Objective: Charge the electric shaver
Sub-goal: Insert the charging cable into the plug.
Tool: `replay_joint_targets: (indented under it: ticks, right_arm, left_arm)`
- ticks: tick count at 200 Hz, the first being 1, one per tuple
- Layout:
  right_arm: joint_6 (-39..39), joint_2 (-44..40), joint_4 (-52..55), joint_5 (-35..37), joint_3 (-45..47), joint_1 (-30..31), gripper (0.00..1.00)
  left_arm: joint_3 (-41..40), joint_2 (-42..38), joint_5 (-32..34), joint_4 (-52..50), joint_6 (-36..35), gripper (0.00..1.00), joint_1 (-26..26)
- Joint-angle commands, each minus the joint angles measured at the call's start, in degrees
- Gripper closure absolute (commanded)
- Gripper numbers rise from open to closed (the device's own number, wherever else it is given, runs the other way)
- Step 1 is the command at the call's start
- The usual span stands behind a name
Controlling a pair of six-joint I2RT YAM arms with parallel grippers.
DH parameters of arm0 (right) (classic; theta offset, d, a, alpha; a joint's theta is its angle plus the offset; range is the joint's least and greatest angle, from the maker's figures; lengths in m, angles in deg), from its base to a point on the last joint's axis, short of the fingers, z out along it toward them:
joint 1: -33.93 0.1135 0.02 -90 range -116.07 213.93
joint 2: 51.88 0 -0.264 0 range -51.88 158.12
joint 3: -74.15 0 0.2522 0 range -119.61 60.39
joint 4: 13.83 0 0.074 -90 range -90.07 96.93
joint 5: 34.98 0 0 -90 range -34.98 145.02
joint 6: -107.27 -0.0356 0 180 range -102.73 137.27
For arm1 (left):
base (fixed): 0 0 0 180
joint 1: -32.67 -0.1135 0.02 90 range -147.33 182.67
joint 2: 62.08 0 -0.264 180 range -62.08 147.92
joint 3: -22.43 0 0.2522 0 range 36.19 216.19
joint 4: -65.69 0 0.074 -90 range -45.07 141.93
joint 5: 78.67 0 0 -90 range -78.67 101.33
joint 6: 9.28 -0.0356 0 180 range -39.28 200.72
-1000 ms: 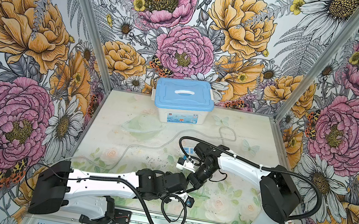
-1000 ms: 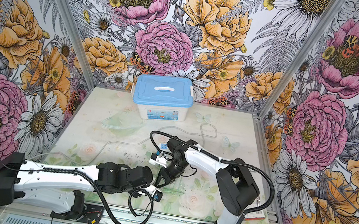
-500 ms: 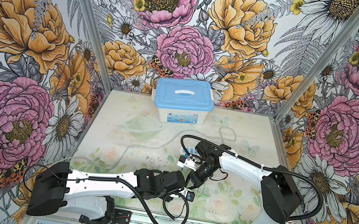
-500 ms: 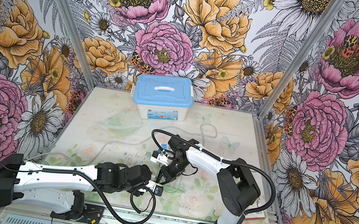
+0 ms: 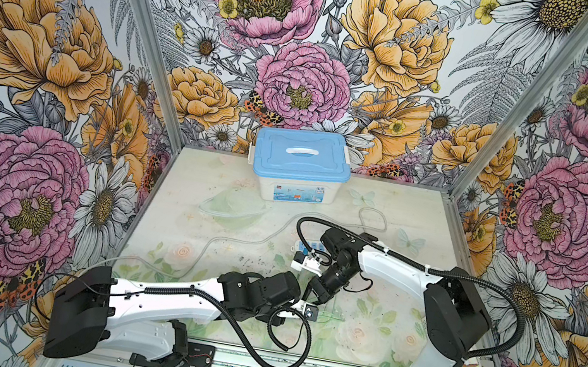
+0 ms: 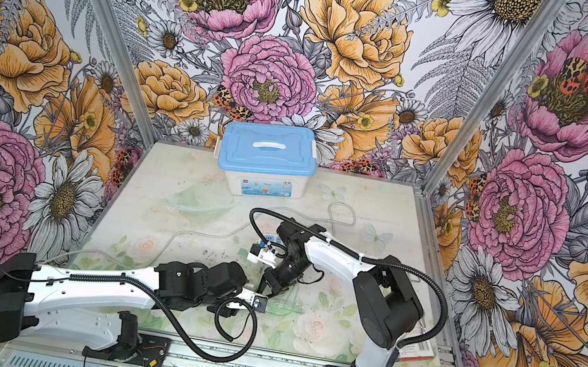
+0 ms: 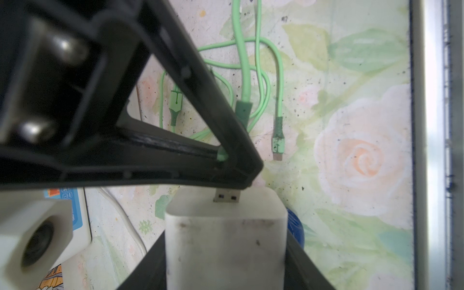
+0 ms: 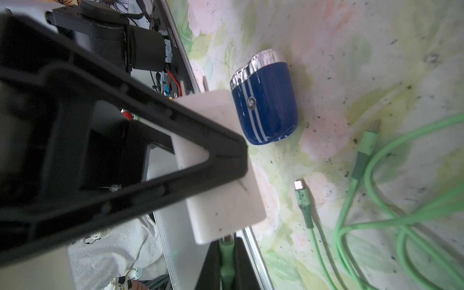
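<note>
- Since a second ago the left arm has turned its tool a little, almost in place. The right arm has shifted a little away from the front rail.
- On the left arm, the left tool [image 7: 224,237] stands partly closed, clamped on a white square plastic charger block [image 7: 226,221].
- The right tool is pinched almost together on the green-sleeved flat metal plug [image 7: 227,197] of a pale green rubbery cable [image 7: 244,62].
- That plug's metal end meets the end face of the charger block. Whether it sits in a socket I cannot tell.
- A stubby, glossy dark-blue electric shaver [image 8: 265,100] with silver trim lies on its side on the floral-printed desk [image 5: 358,343]. It is near the front edge, just beside the charger block and free of both tools.
- One small loose connector [image 8: 302,198] of the cable lies on the desk near the electric shaver but apart from it, with loops of cable alongside.
- A white plastic box with a light-blue lid [image 5: 303,157] stands at the back of the desk, well apart.
</note>
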Motion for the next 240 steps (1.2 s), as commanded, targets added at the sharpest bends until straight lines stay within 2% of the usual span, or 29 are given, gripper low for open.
replay_joint_targets:
  ticks: [1, 74, 168, 197, 240]
  right_arm:
    - [1.03, 2.79, -16.11, 3.69, -3.39, -0.70, 1.00]
    - [3.19, 0.82, -15.71, 0.76, -2.15, -4.21, 1.00]
    - [2.48, -2.38, -15.17, -2.22, 1.18, -5.42, 1.00]
    - [3.06, -2.83, -15.40, -3.70, 0.17, -5.71, 1.00]
    - [5.08, 0.92, -15.40, -6.58, -3.38, -4.28, 1.00]
  left_arm:
    - [3.70, -4.19, -17.04, 23.59, 3.89, 1.00, 0.92]
    - [7.89, -6.70, -28.16, 16.51, 4.70, 1.00, -2.15]
    - [8.90, -7.82, -31.05, 14.00, 2.46, 1.00, -1.86]
    - [7.81, -8.10, -32.28, 17.72, 4.54, 1.00, -2.64]
    - [7.07, -7.47, -32.43, 22.57, 5.47, 1.00, -2.74]
